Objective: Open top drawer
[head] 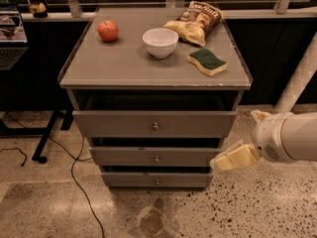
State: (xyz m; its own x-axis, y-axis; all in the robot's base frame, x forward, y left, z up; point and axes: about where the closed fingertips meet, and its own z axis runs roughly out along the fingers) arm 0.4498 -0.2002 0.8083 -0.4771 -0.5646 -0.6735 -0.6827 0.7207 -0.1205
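The task looks barely begun. The top drawer (114,124) sits directly under the top of the table (124,73), above the middle drawer (124,156) and the bottom drawer (129,179), and nothing is touching it. A dark band of shadow shows above its front, so it may stand a little proud of the frame, but whether it is truly ajar or just set that way cannot be told from this angle; no interior is visible, so the pull itself appears left to do. The tool (237,140) hangs to the right of the table, low and near the right ends of the top and middle drawer fronts, well apart from the knob (155,126). Its two pale fingers are spread and hold nothing. What remains, by this reading, is to bring the tool left to the knob, close on it and draw the drawer toward the near side. The drawer front is a flat, plain grey panel, the widest of the three, with the small round metal knob at its centre as the only place to grip. On the table an apple (108,30), a white bowl (160,42), a chip bag (197,21) and a sponge (207,62) rest, clear of the drawer's path.
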